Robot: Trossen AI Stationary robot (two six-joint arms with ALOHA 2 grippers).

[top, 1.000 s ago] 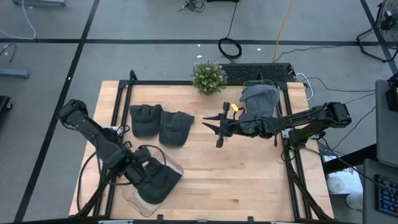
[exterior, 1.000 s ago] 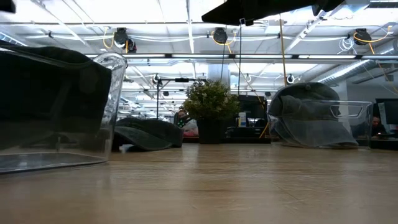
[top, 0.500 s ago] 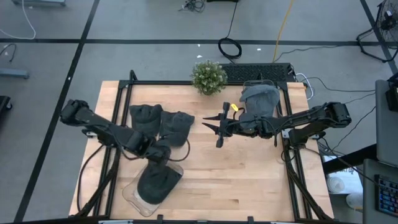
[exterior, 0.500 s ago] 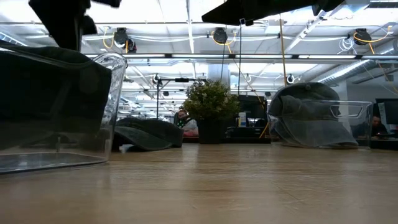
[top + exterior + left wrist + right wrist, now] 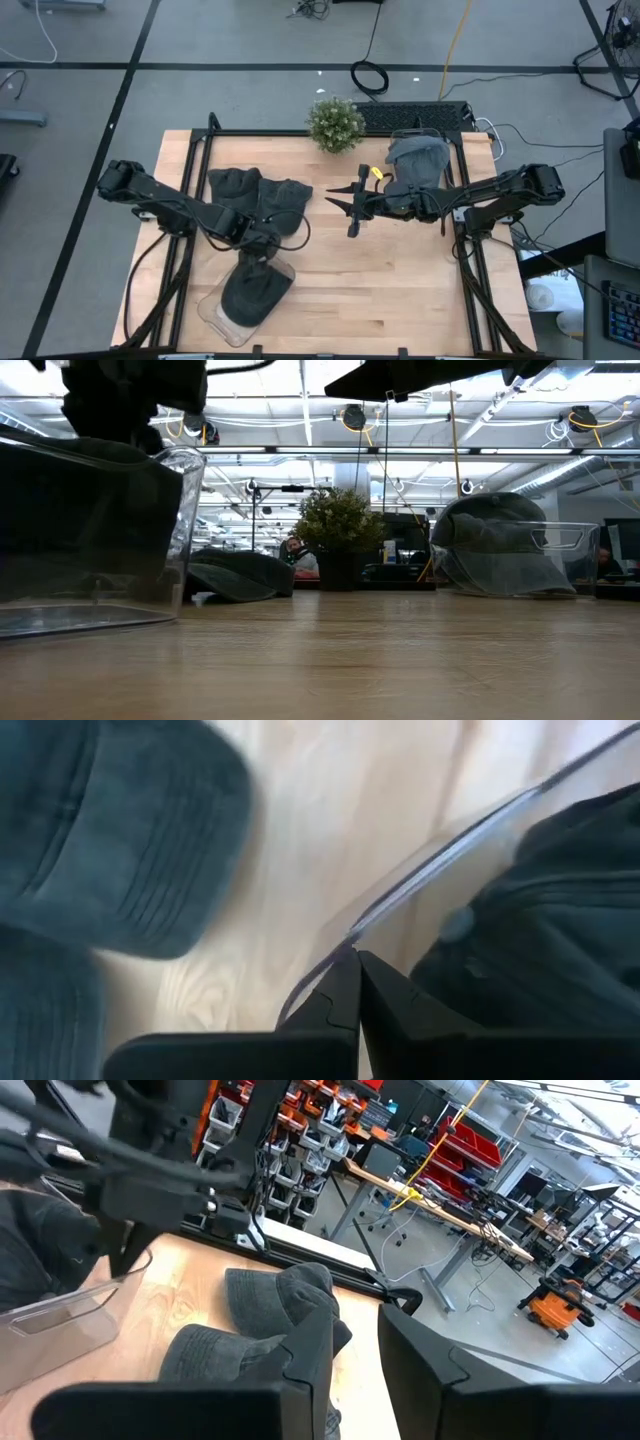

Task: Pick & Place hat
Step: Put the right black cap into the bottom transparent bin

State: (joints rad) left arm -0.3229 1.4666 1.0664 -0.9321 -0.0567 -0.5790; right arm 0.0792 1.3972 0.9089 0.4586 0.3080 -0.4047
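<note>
A: What does the wrist camera give that the overhead doesn't?
B: The left gripper (image 5: 357, 982) with its fingers pressed shut on nothing, right at the rim of the clear bin (image 5: 470, 845), a hat (image 5: 560, 930) inside it

A: And from above?
B: Four hats: one in that bin (image 5: 250, 295), two loose (image 5: 235, 190) (image 5: 283, 200) just beyond the gripper with brims toward it, one (image 5: 418, 160) in the far bin. The right gripper (image 5: 345, 205) hangs mid-table, fingers slightly parted, empty
</note>
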